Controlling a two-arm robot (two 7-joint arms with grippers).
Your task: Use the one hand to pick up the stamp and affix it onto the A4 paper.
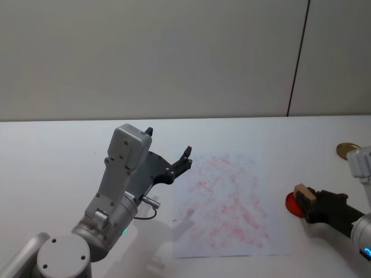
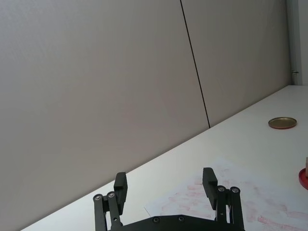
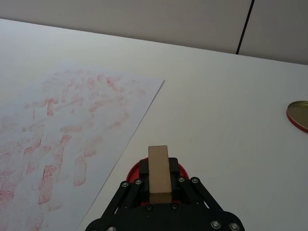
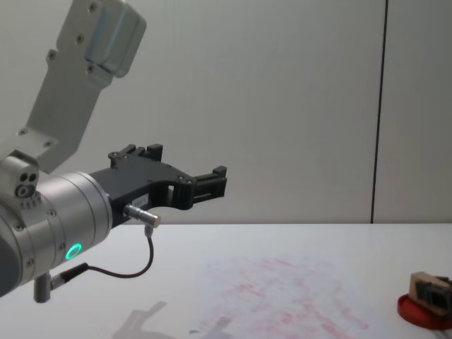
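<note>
The right gripper (image 3: 159, 167) is closed on the stamp (image 3: 159, 183), with one finger (image 3: 143, 168) pressed against each long side of the block. The stamp stands upright between the fingers, its plain tan face exposed. The held stamp sits directly over the red ink pad (image 3: 133, 172) at the near right of the desk (image 1: 58, 150). Whether its lower face touches the pad cannot be determined. The pad lies just right of the right edge of the A4 paper (image 1: 226, 202), apart from the sheet. The paper lies flat at the centre of the desk and carries many red print marks. A round brass-coloured lid (image 1: 348, 150) rests farther back on the right, well apart from the pad.

The left gripper (image 1: 168, 143) hangs raised above the desk, beside the far left corner of the paper. Its fingers (image 2: 120, 183) are spread wide and hold nothing.
</note>
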